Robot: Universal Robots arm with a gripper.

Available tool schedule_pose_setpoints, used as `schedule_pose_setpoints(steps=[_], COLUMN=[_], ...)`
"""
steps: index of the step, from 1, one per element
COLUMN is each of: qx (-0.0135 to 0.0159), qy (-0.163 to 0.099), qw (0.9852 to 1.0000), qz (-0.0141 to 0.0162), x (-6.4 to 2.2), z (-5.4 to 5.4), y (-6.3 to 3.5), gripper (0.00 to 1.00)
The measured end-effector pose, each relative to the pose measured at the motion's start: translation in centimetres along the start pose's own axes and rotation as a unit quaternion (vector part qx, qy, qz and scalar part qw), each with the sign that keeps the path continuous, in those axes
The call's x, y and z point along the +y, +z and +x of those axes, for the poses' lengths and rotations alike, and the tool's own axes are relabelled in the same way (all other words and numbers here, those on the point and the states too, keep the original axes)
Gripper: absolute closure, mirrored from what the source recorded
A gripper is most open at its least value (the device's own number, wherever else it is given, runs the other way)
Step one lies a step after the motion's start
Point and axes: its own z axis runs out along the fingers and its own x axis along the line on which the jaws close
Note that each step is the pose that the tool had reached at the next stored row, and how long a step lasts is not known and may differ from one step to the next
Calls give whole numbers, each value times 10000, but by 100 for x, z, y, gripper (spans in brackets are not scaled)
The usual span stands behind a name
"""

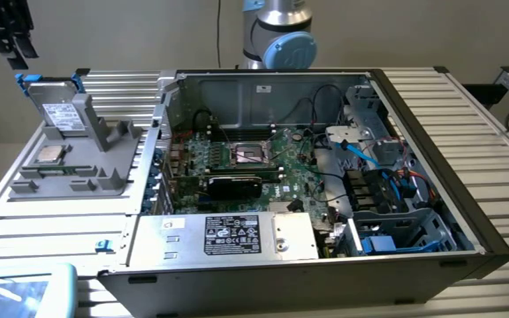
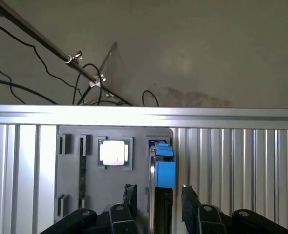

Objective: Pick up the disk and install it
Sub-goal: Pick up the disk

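Partly open and pinching nothing: fingers (image 2: 129,195) of the gripper (image 2: 158,196), clear air between the pads. Lined up in the wrist view with the disk (image 1: 51,94), seen edge-on through that gap and apart from both tips. Hung high in the exterior view's top left corner, slightly above the disk, with open room on every side and nothing in between.

Stood on end in a slot of the grey holder (image 1: 104,179), at the end farthest from the exterior camera, close against one of the holder's uprights. Top edge and upper faces free; lower part sunk in the slot. Flat silver body, white label (image 1: 60,117) turned toward the exterior camera, bright blue bracket (image 1: 23,83) running across the top with tabs jutting at both upper corners. Long axis roughly vertical, top edge pointing up at the gripper, thin edge in line with the finger gap.

Laid flat in the holder near the disk's foot: a small square chip (image 1: 50,154). Set on a ribbed metal table (image 1: 42,218), near its far edge, bare wall (image 1: 130,33) behind. Just beside the holder, on the exterior view's right: the open case (image 1: 281,285), boards and cables exposed, its side wall hemming in that flank.
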Motion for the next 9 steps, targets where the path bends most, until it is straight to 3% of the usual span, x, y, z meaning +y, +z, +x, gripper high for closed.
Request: schedule_pose_setpoints(steps=[9], qx=[0], qy=[1], qw=[10000], qz=[2], x=[-6], z=[-6], y=[165], gripper=[49])
